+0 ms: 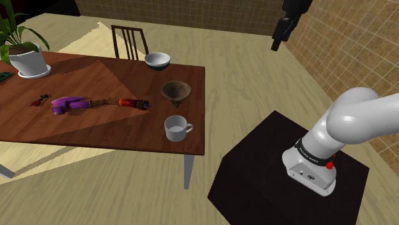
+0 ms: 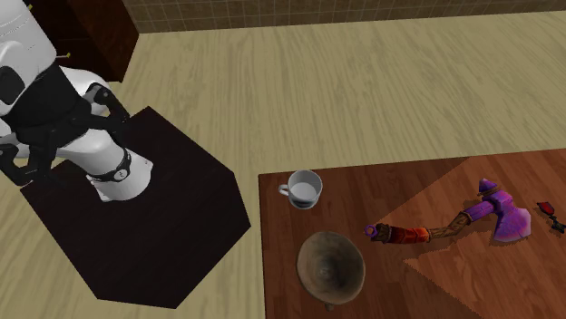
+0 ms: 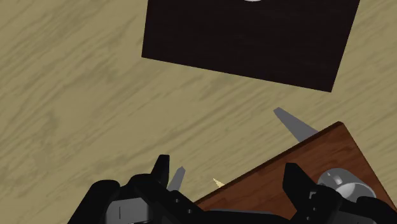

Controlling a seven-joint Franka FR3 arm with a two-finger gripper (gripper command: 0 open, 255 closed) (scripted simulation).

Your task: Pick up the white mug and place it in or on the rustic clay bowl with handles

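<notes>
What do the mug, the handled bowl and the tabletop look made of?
White mug: plain smooth white with soft shading, likely glazed ceramic, though the render leaves it open. Handled bowl: mottled dull brown, matte, reads as unglazed clay. Tabletop: reddish-brown with visible grain streaks, so wood, with a slight sheen.

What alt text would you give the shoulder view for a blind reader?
A white mug stands near a wooden table's edge, close to a brown bowl. The black gripper hangs high over the floor, beyond the table's edge.
</notes>
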